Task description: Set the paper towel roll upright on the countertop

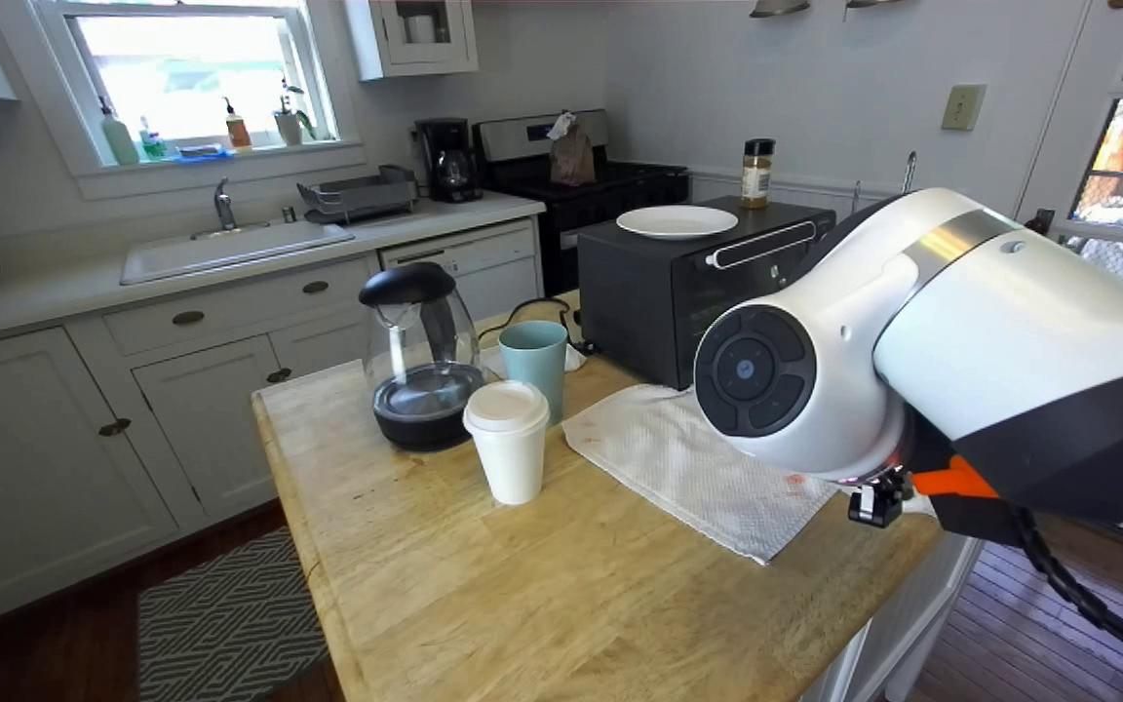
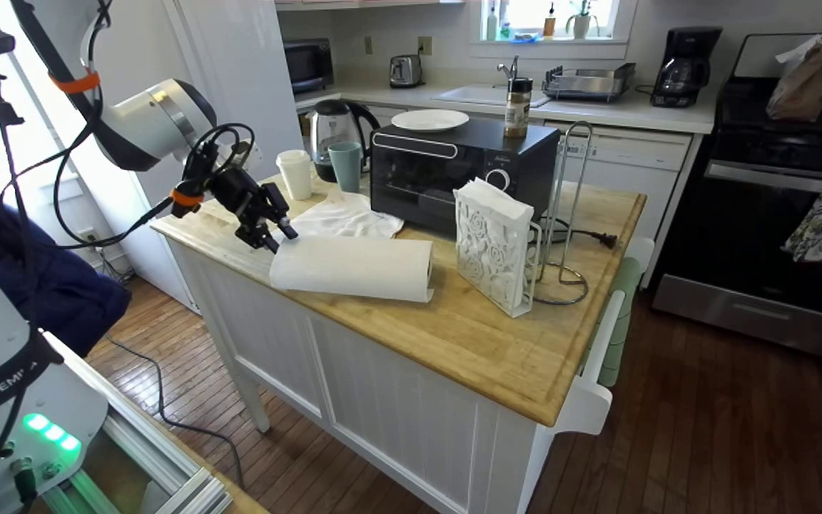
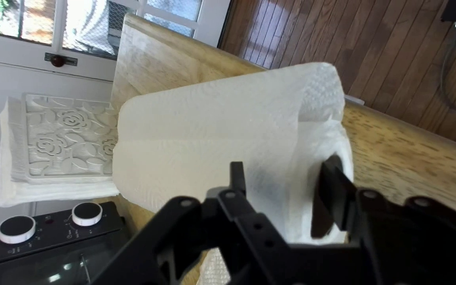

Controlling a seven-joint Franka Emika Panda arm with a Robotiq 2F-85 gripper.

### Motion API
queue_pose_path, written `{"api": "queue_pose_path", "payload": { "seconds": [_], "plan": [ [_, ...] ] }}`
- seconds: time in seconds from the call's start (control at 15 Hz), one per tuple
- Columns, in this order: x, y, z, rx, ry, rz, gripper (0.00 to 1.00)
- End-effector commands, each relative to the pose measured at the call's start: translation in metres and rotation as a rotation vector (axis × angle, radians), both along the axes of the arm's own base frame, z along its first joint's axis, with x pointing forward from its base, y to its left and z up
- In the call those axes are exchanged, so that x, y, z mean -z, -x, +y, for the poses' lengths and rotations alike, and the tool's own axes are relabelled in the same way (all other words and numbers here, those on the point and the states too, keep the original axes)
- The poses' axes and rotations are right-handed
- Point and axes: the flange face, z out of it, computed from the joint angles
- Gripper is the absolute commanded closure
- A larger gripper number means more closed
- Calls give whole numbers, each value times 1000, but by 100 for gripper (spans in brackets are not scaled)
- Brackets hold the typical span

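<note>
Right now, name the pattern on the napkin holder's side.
Roses and leaves on the napkin holder, clearest in wrist view.

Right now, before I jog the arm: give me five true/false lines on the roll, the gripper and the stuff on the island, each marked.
1. The paper towel roll lies on its side on the countertop. True.
2. The gripper is fully shut. False: the gripper's jaws stand apart, at one end of the paper towel roll.
3. The lidded white cup stands upright near the teal cup. True.
4. The black-lidded jar stands on the white plate. False: the black-lidded jar stands beside the white plate, on the toaster oven.
5. The napkin holder stands upright on the countertop. True.
</note>
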Motion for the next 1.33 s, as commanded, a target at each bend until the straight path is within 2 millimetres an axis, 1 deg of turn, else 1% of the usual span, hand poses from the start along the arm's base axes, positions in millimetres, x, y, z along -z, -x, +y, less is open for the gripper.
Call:
{"api": "queue_pose_path", "payload": {
  "seconds": [0.0, 0.07, 0.2, 0.27, 0.47, 0.8, 1.27],
  "plan": [
    [6, -3, 1, -14, 22, 12, 21],
    [7, -3, 1, -15, 22, 13, 16],
    [10, -3, 1, -19, 18, 13, 2],
    [10, -3, 2, -22, 20, 10, 0],
    [12, -4, 1, -40, 30, 5, 0],
    [13, -8, 0, -120, 67, -28, 0],
    [20, -7, -7, -162, 92, 10, 0]
  ]
}}
